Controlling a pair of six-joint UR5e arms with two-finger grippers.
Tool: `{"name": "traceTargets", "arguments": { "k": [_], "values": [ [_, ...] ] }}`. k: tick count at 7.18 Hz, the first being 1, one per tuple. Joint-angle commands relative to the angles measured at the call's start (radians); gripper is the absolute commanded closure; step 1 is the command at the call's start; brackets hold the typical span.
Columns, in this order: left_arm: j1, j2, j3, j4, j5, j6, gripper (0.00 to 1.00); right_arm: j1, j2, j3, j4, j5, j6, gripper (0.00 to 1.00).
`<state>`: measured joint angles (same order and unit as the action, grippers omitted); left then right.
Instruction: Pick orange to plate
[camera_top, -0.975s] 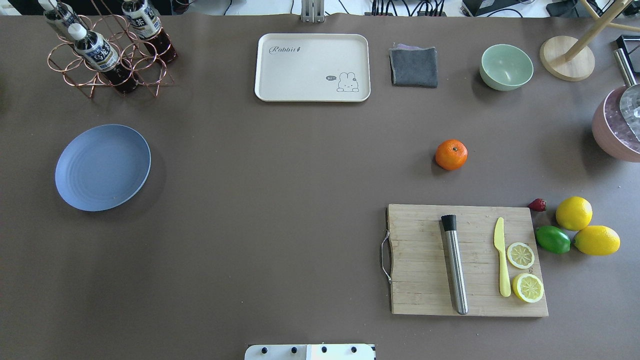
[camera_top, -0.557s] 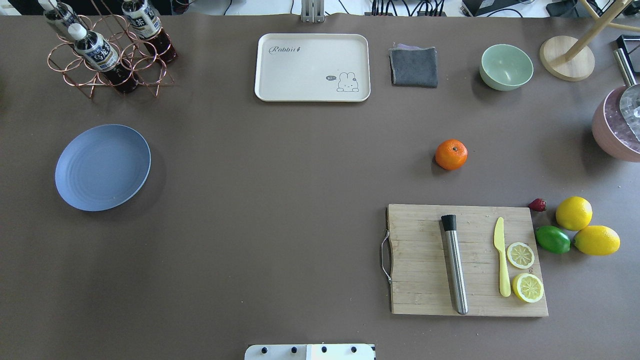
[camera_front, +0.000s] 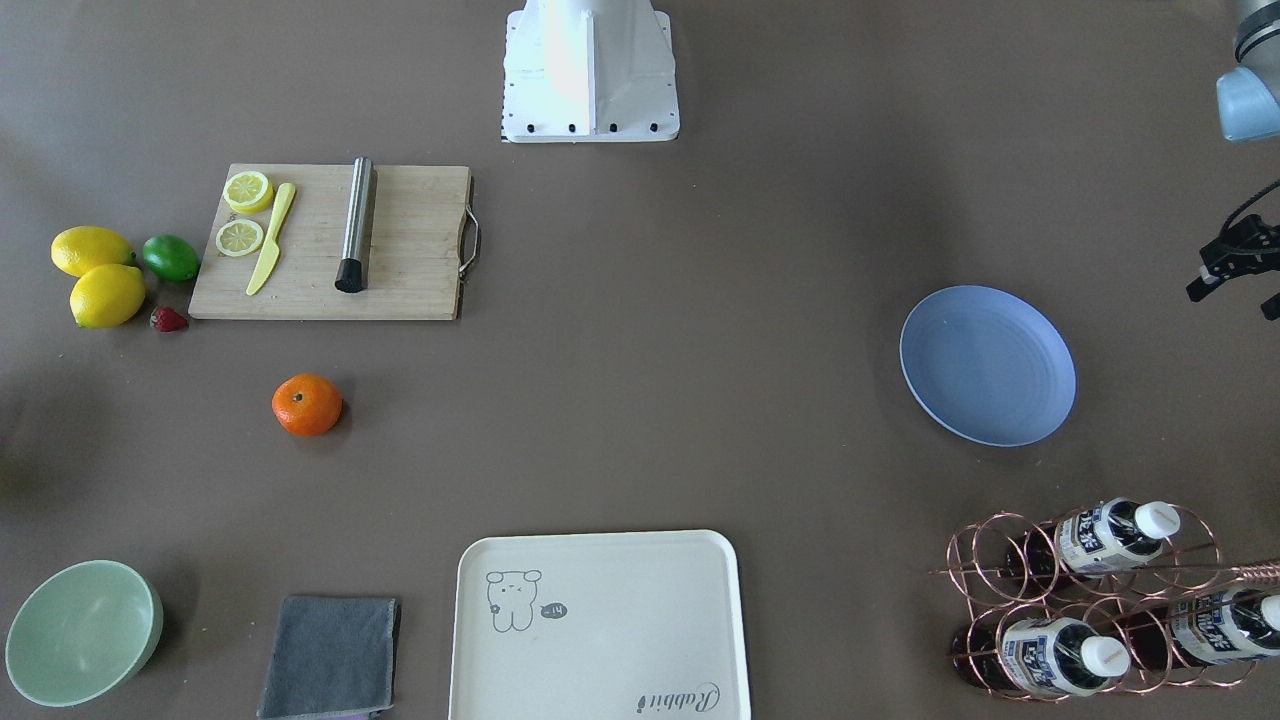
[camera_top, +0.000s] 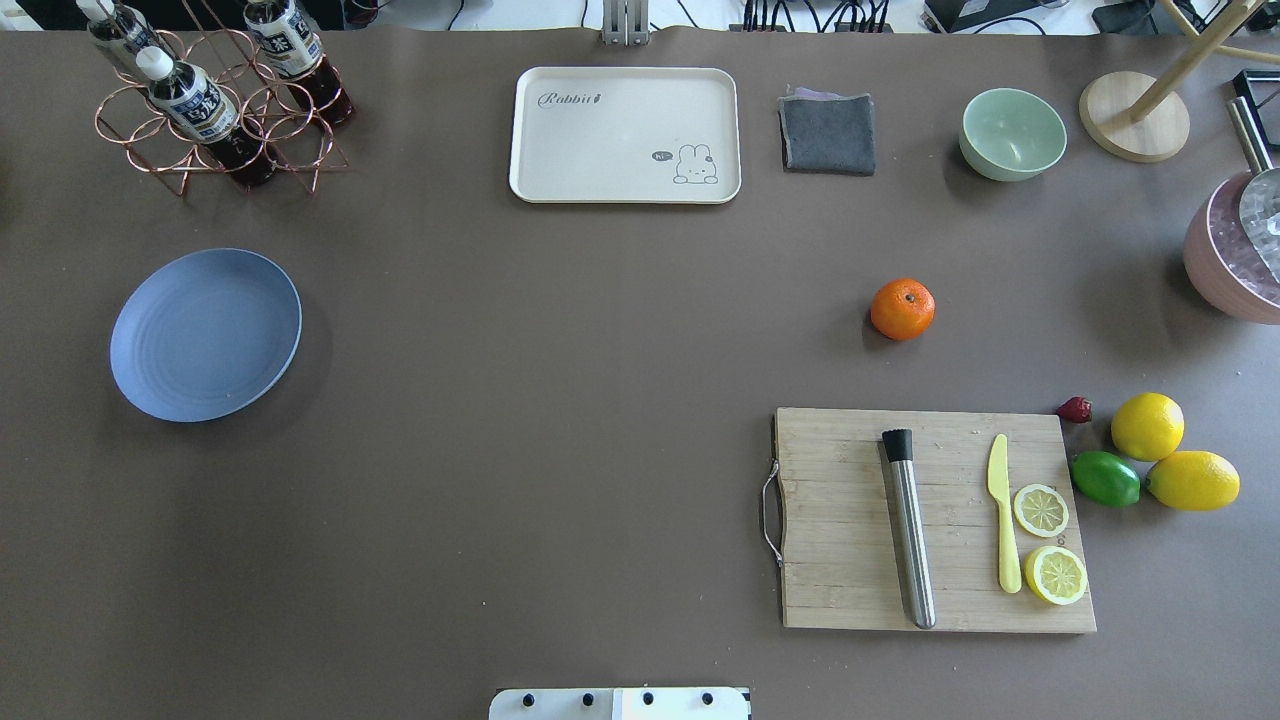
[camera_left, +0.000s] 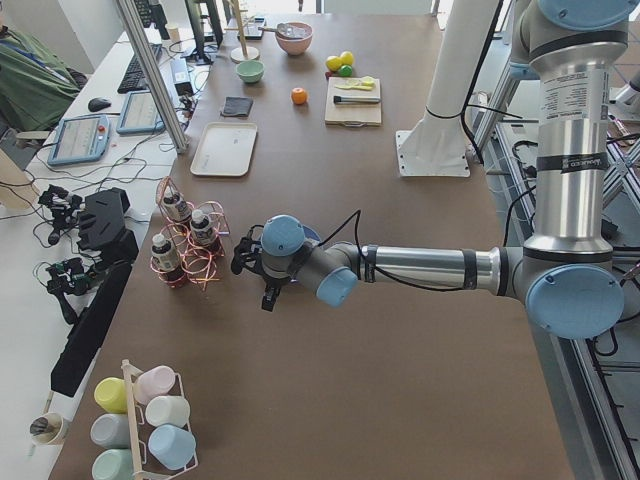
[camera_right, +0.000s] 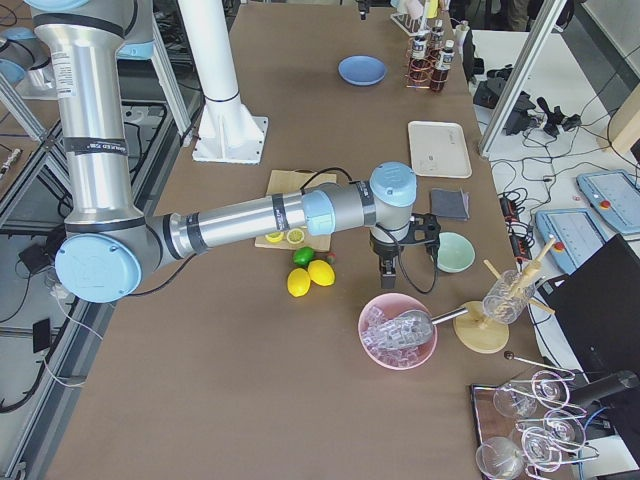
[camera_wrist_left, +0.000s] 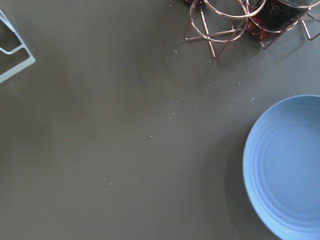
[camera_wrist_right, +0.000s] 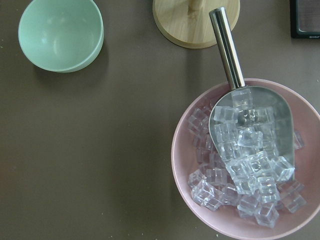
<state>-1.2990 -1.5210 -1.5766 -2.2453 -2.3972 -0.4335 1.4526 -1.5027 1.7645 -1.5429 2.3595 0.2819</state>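
The orange (camera_top: 902, 309) (camera_front: 307, 405) lies alone on the brown table, on the right half of the overhead view, just beyond the cutting board (camera_top: 935, 520). The blue plate (camera_top: 205, 335) (camera_front: 987, 365) sits empty far to the left; the left wrist view catches its edge (camera_wrist_left: 290, 165). My left gripper (camera_front: 1235, 298) hovers outside the plate's left side, its fingers spread and nothing between them. My right gripper (camera_right: 392, 270) hangs over the pink ice bowl (camera_wrist_right: 240, 165), far right of the orange; it is open.
The board carries a steel muddler (camera_top: 910, 530), a yellow knife and lemon slices. Two lemons (camera_top: 1147, 426) and a lime (camera_top: 1105, 479) lie to its right. Cream tray (camera_top: 625, 135), grey cloth, green bowl (camera_top: 1012, 133) and bottle rack (camera_top: 215, 110) line the far edge.
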Motion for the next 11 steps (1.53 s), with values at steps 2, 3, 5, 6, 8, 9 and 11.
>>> {"name": "traceTargets", "arguments": {
  "k": [2, 3, 5, 6, 8, 9, 11],
  "values": [
    [0.260, -0.091, 0.140, -0.288, 0.155, -0.310, 0.02, -0.079, -0.001, 0.003, 0.128, -0.002, 0.189, 0.00],
    [0.294, -0.114, 0.174, -0.293, 0.174, -0.309, 0.02, -0.093, -0.001, 0.003, 0.150, -0.003, 0.221, 0.00],
    [0.297, -0.133, 0.216, -0.310, 0.175, -0.301, 0.03, -0.112, -0.001, 0.009, 0.162, -0.006, 0.250, 0.00],
    [0.296, -0.131, 0.220, -0.318, 0.175, -0.298, 0.03, -0.113, -0.001, 0.021, 0.162, -0.008, 0.267, 0.00],
    [0.296, -0.131, 0.227, -0.321, 0.175, -0.301, 0.40, -0.119, -0.001, 0.026, 0.162, -0.009, 0.275, 0.00],
    [0.296, -0.131, 0.225, -0.321, 0.167, -0.309, 0.99, -0.120, -0.001, 0.026, 0.162, -0.009, 0.275, 0.00],
    [0.294, -0.133, 0.219, -0.318, 0.155, -0.315, 1.00, -0.123, -0.001, 0.035, 0.162, -0.009, 0.276, 0.00]
  ]
}}
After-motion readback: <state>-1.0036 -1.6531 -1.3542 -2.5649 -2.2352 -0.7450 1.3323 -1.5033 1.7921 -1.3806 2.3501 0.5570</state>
